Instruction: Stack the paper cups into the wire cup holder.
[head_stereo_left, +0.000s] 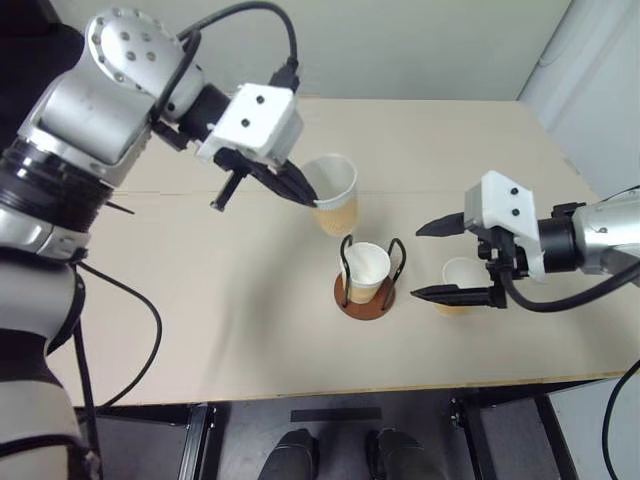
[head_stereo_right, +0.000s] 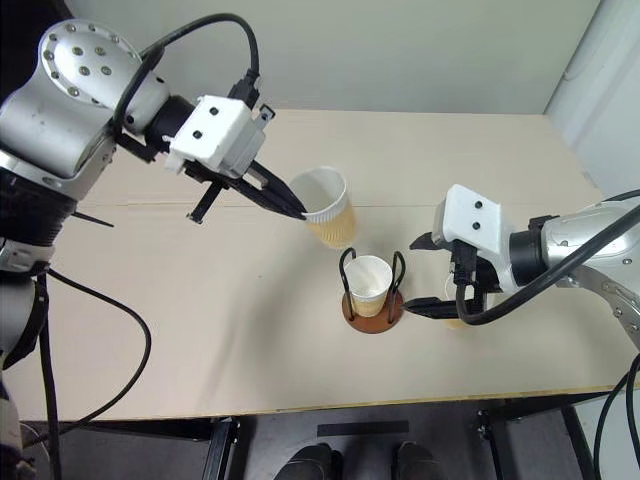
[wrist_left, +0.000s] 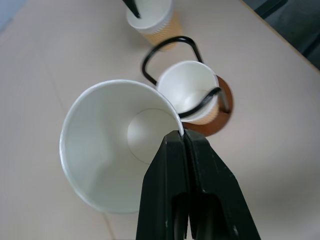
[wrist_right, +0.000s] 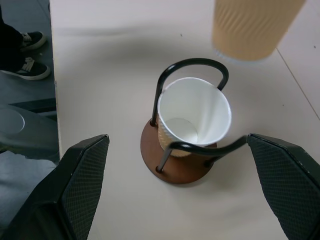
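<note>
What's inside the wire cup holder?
One paper cup stands upright inside the wire cup holder, between its two black loops. The cup is empty and white inside. It covers the middle of the brown base.

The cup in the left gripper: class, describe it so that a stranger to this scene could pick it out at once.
Start at the beige table and find the wire holder near its front edge, one cup already in it. Up and left of it, the left gripper pinches a cup's rim. It alone hangs tilted in the air.
</note>
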